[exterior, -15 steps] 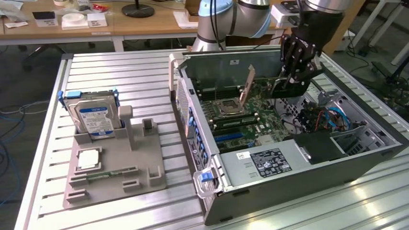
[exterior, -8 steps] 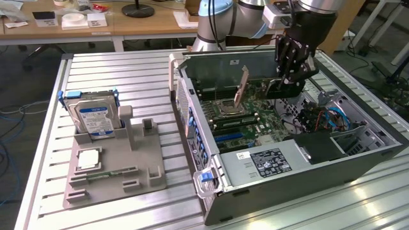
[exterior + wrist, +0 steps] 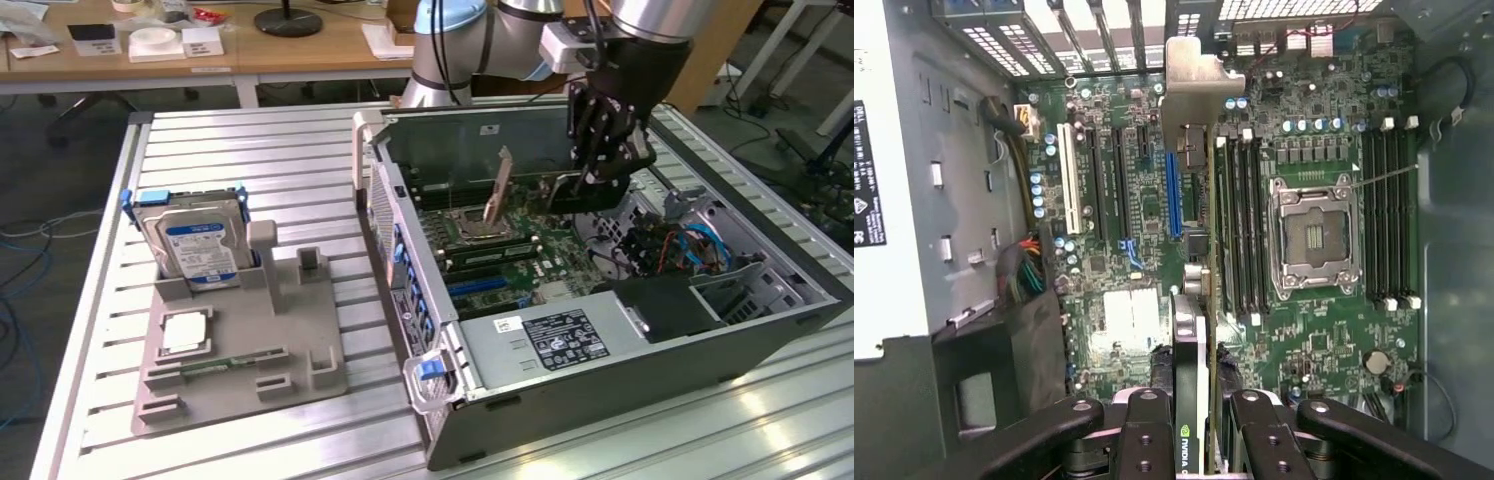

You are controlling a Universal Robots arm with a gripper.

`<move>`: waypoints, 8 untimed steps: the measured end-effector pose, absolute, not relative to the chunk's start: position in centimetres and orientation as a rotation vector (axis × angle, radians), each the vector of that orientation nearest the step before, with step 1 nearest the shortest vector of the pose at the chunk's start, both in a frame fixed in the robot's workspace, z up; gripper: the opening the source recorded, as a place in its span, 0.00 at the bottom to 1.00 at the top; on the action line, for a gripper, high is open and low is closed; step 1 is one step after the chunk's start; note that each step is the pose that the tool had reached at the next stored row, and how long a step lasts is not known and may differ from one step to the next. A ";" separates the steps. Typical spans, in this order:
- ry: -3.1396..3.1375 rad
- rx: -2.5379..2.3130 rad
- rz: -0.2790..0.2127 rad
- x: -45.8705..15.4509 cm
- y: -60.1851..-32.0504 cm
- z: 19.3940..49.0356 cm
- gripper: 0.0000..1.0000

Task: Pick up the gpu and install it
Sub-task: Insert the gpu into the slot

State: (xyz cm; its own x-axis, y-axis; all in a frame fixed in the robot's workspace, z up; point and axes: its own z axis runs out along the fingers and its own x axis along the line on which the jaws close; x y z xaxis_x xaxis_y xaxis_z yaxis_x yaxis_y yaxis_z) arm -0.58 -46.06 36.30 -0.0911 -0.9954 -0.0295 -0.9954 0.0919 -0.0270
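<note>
While the gripper (image 3: 597,185) hangs inside the open computer case (image 3: 641,370), its fingers (image 3: 1149,425) are clamped on the gpu (image 3: 1190,350), one on each side of the card. It's held edge-on over the motherboard (image 3: 1124,250), silver bracket (image 3: 1192,75) pointing at the rear slot openings. That looks deliberate, running the card's edge parallel to the blue expansion slot (image 3: 1173,195) just beside it. Not seated, I'd say. The hard drive (image 3: 198,245) sits well apart in its grey fixture (image 3: 240,370).
</note>
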 end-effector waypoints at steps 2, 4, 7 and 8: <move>2.291 -2.090 0.000 -0.7 -46.1 36.0 0.27; 2.291 -2.090 0.000 -0.7 -46.1 35.9 0.27; 2.291 -2.091 0.000 -0.7 -46.1 35.9 0.27; 2.291 -2.091 0.000 -0.7 -46.1 35.9 0.27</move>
